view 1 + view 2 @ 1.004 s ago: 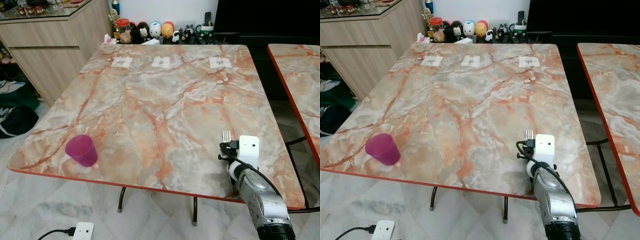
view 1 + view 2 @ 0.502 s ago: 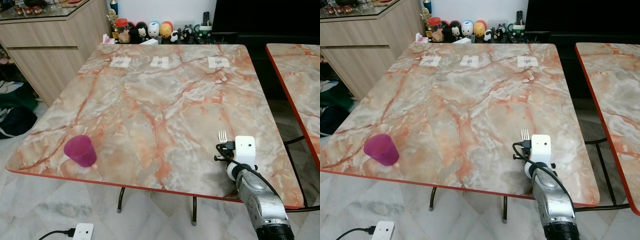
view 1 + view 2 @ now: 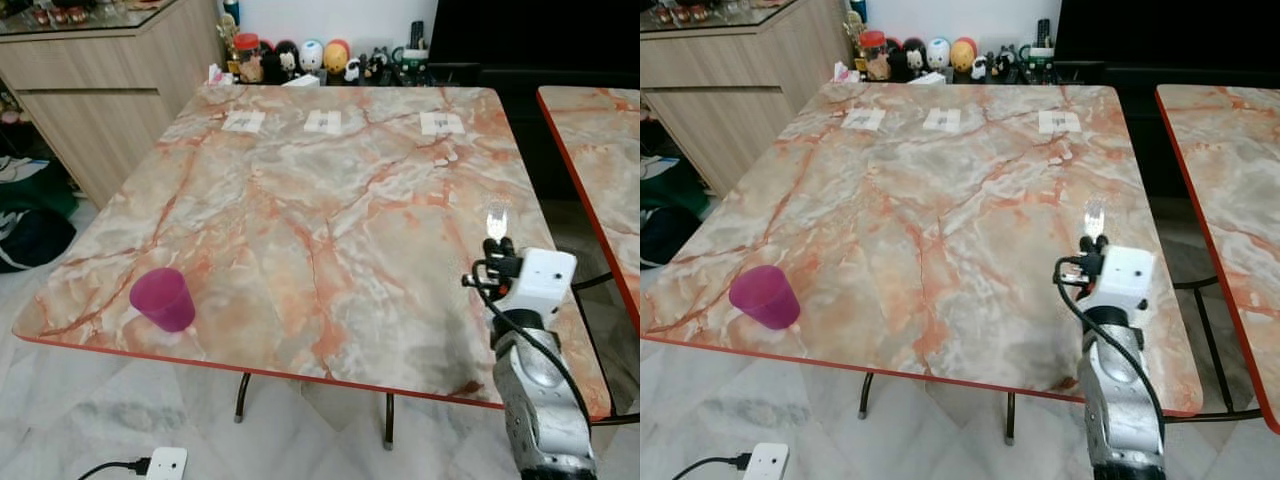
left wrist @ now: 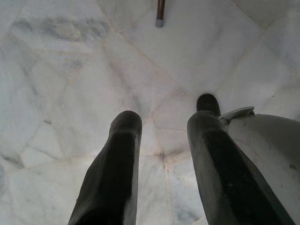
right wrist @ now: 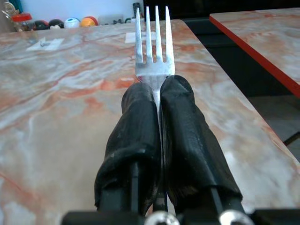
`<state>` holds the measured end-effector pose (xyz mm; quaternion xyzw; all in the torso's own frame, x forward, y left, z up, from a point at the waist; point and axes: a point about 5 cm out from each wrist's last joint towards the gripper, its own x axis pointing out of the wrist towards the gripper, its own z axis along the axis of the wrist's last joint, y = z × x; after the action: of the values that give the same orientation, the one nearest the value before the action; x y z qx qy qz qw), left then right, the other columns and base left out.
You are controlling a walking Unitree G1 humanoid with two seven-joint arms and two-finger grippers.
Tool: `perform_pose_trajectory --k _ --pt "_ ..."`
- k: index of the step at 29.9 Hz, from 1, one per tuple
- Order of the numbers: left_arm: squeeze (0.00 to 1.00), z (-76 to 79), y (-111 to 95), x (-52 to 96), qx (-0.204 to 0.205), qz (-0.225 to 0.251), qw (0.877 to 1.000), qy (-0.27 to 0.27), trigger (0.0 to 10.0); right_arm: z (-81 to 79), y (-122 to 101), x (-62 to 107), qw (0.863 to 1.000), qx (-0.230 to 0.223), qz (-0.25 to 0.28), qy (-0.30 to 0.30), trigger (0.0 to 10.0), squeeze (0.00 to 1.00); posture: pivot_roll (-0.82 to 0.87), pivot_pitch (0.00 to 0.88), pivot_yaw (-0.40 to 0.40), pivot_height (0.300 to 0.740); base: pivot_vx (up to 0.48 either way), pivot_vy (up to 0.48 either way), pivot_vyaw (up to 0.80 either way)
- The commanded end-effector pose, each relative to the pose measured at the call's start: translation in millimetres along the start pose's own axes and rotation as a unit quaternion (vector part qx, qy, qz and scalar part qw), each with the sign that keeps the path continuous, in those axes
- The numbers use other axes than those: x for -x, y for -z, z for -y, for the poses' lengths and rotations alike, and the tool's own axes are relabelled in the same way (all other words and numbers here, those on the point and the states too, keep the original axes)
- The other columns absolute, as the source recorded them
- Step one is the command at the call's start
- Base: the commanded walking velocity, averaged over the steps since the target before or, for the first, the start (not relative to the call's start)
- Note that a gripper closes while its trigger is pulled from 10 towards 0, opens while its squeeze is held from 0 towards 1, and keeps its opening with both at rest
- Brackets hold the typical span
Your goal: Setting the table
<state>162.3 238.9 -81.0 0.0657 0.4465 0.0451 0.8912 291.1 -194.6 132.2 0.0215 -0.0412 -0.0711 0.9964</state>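
At the lower right of the frame, the right gripper (image 5: 157, 117) is pinching a fork (image 5: 154, 42) tight between its fingers, tines poking forward over the marble table (image 3: 300, 180). I'd say keep it level and set it down flat, well in from the red edge. A purple cup (image 3: 162, 299) is sitting at the lower left. Figurines (image 3: 320, 58) are lining the upper middle. The left gripper (image 4: 161, 154) is hanging spread apart over the floor tiles.
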Motion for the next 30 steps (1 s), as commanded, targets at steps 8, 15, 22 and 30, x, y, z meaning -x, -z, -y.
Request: perform_pose_trajectory --k 8,15,22,30 --pt "0.0 1.9 10.2 1.9 -0.012 -0.023 1.0 0.005 10.0 5.1 -17.5 2.5 0.999 0.002 0.049 0.005 10.0 0.0 -0.1 0.098 0.051 0.74 0.0 -0.346 0.0" --pt "0.0 -1.8 17.8 4.6 -0.011 -0.03 0.999 0.002 10.0 5.0 -16.0 4.0 0.999 -0.02 0.043 0.012 10.0 0.0 -0.1 0.093 0.05 0.74 0.0 -0.464 -0.32" --pt "0.0 -7.7 22.4 6.7 -0.01 -0.033 0.999 -0.003 10.0 3.3 -16.1 5.4 0.999 -0.012 0.046 0.013 10.0 0.0 -0.1 0.094 0.05 0.74 0.0 -0.454 -0.21" --pt "0.0 -10.9 22.0 7.0 -0.011 -0.034 0.999 -0.004 10.0 0.7 -19.5 3.2 0.999 -0.013 0.052 0.003 10.0 0.0 -0.1 0.093 0.051 0.74 0.0 -0.433 0.0"
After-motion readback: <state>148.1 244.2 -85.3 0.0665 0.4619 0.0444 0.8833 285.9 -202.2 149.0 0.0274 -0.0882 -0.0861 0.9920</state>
